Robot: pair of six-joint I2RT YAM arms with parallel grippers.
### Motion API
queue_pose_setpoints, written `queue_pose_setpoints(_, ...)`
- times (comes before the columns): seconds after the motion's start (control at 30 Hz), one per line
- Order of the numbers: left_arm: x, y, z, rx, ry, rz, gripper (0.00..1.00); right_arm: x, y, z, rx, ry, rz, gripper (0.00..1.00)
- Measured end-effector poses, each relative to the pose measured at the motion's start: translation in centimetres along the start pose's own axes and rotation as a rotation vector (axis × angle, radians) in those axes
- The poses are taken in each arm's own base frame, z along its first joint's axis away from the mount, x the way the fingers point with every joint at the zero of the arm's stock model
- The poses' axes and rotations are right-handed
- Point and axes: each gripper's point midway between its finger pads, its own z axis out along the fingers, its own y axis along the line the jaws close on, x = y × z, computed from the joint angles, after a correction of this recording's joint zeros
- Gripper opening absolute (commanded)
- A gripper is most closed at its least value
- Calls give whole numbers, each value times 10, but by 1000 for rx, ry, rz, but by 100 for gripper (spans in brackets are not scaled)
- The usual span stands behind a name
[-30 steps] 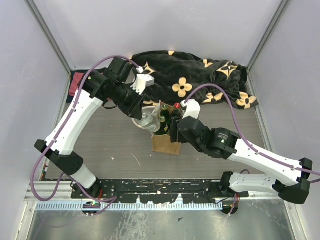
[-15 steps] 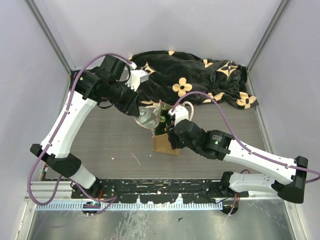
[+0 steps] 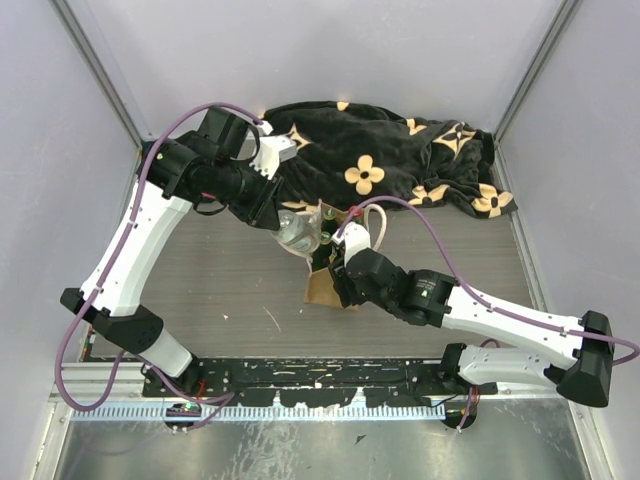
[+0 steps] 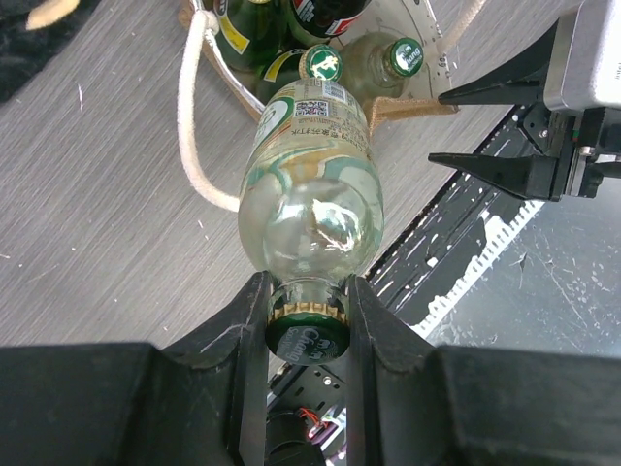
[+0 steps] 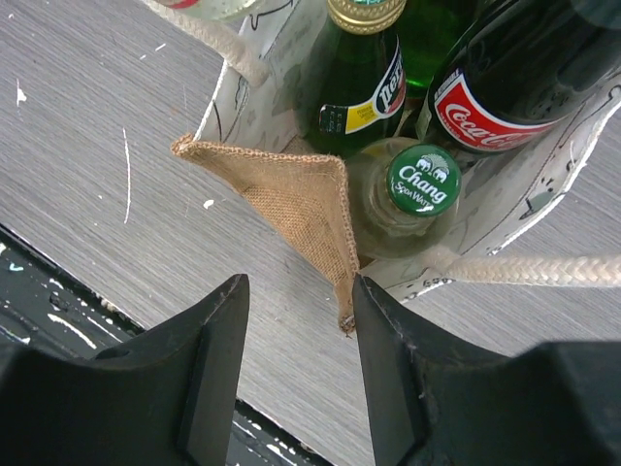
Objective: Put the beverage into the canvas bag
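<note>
Glass, judging by the crimped cap, so your bottle (image 4: pixel 310 184) was likely hard, slick, fairly heavy and breakable. The left gripper (image 4: pixel 309 316) was clamped on its neck, the surest hold, at lower centre, the base pointing at the canvas bag (image 3: pixel 322 288), its mouth crowded with other bottles (image 5: pixel 424 184). The right gripper (image 5: pixel 298 291) stood apart astride the bag's burlap corner.
</note>
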Motion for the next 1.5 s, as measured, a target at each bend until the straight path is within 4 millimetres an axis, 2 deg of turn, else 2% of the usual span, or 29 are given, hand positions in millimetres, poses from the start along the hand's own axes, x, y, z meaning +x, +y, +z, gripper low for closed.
queue_pose_setpoints(0.43, 1, 1, 6, 6, 18, -6, 0, -13, -11, -5, 42, -68, -24, 53)
queue_pose_setpoints(0.6, -3, 0, 4, 10, 8, -4, 0, -6, -11, 4, 48, -52, -46, 53)
queue_pose_setpoints(0.8, -3, -1, 3, 13, 6, -3, 0, 10, -14, 13, 55, -35, -63, 48)
queue_pose_setpoints(0.87, -3, -1, 4, 13, 6, -3, 0, 9, -14, 14, 52, -44, -63, 43)
queue_pose_setpoints(1.0, -3, 0, 5, 14, 10, -5, 0, 9, -13, 15, 42, -54, -75, 21)
queue_pose_setpoints(1.1, -3, 0, 6, 14, 12, -5, 0, 9, -15, 13, 36, -62, -79, 13)
queue_pose_setpoints(1.3, -3, -2, 7, 25, 14, -6, 0, 11, -12, 12, 7, -57, -104, 7)
queue_pose_setpoints(1.5, -5, -6, 14, 38, 34, 2, 0, 13, -5, 12, -40, -44, -135, 5)
